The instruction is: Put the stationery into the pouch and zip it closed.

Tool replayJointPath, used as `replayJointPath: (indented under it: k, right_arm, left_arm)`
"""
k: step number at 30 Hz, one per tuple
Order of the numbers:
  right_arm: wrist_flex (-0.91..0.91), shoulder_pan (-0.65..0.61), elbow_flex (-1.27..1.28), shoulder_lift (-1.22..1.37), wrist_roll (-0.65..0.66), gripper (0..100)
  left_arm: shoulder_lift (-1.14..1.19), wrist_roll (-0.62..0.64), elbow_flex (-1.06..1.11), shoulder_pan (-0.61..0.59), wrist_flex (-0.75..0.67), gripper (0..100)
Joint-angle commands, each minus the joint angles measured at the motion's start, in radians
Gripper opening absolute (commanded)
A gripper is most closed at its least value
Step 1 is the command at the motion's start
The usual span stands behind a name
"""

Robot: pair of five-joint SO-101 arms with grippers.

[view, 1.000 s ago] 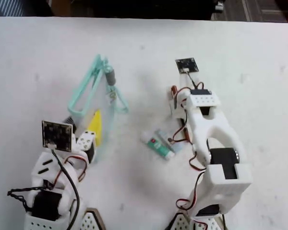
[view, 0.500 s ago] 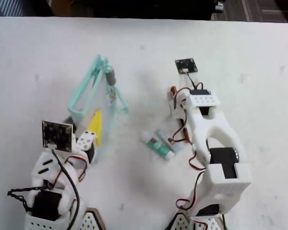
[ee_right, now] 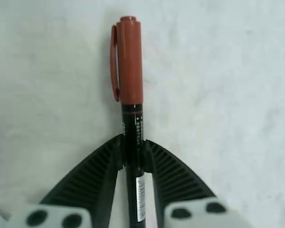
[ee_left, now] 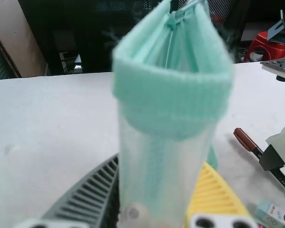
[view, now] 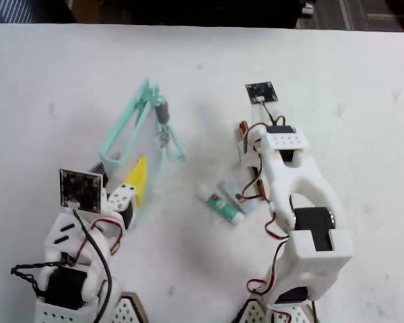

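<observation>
Teal pouch (view: 138, 145) left of table (view: 357, 81) centre, mouth open, contents unclear, left gripper (ee_left: 156, 190) clamped on its front-edge end, right gripper (ee_right: 132, 152) pinching brown-capped pen (ee_right: 128, 85) near centre, two small items (view: 221, 202) loose beside that arm.

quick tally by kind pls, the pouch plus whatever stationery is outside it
pouch: 1
pen: 1
small loose items: 2, as far as the high view lets me tell
total: 4
</observation>
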Motion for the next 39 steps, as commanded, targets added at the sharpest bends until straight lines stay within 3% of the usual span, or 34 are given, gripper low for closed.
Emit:
replayJointPath:
  k: [1,12,17,25,33,39]
  right_arm:
    - [0.03,0.013,0.005,-0.156,-0.005,1.6]
    - [0.074,-0.001,0.173,-0.716,0.031,1.6]
    - [0.145,-0.082,0.172,-0.969,0.164,1.6]
    - [0.151,-0.186,0.086,-1.354,0.178,1.6]
    - [0.147,-0.432,-0.097,-1.431,0.172,1.6]
    - [0.145,-0.476,-0.19,-1.431,0.17,1.6]
  left_arm:
    - [0.001,0.008,-0.008,0.016,-0.028,19]
    - [0.001,-0.017,-0.009,0.122,0.009,20]
    - [0.001,-0.064,-0.006,0.174,0.023,21]
    - [0.001,-0.064,-0.008,0.182,0.023,21]
    - [0.001,-0.064,-0.008,0.176,0.023,21]
    - [0.001,-0.064,-0.008,0.18,0.023,21]
